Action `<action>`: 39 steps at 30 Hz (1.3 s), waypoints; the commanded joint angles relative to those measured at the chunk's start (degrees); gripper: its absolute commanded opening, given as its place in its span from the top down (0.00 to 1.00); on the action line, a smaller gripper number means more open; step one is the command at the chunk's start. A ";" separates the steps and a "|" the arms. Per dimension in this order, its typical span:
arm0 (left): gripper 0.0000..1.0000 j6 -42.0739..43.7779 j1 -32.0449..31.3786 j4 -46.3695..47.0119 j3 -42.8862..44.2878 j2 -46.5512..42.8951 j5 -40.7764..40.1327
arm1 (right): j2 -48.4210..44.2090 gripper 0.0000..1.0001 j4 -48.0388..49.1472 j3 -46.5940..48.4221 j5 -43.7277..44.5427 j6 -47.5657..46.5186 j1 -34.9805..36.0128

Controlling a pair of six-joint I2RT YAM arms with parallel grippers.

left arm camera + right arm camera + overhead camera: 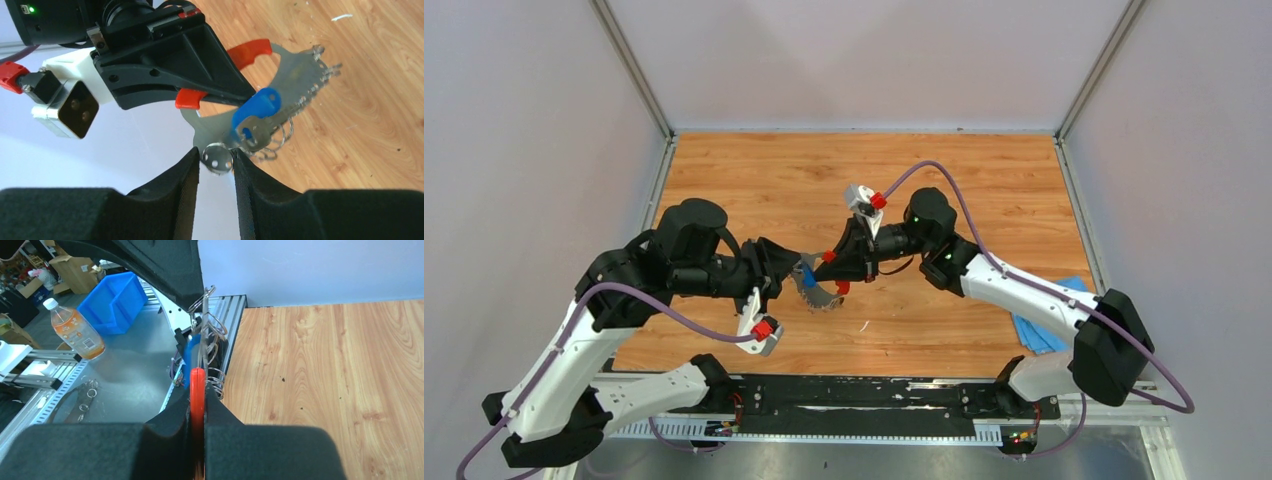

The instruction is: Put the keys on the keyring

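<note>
A robotics lab: a wood-grain tabletop [1024, 180] boxed in by pale panels on aluminium posts [634, 70]. Beyond it are a blue storage bin [117, 302], cardboard boxes [77, 272] and slotted aluminium rails [45, 382].

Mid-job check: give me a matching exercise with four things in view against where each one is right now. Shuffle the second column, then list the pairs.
Things
1. right pincer
2. left pincer
3. blue-headed key
4. blue cloth

Places
A. at the right edge of the table
B. shut on the red loop of the keyring
C. fingers either side of a small metal ring
D. lying against the keyring's grey metal fan

Pairs: 1-B, 2-C, 3-D, 4-A
</note>
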 commanded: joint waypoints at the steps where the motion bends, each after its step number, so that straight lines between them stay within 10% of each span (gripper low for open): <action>1: 0.66 -2.78 -1.10 5.87 0.50 1.77 0.88 | -2.44 1.00 -1.71 0.12 1.84 -6.60 4.00; 26: 0.58 -0.59 -1.77 14.97 -7.81 -7.59 -4.03 | -4.51 1.00 7.45 -3.81 5.18 -1.95 4.53; 39: 0.74 -2.73 -1.81 15.25 -8.39 -9.31 -3.60 | -4.65 1.00 9.42 -4.05 4.69 0.11 4.63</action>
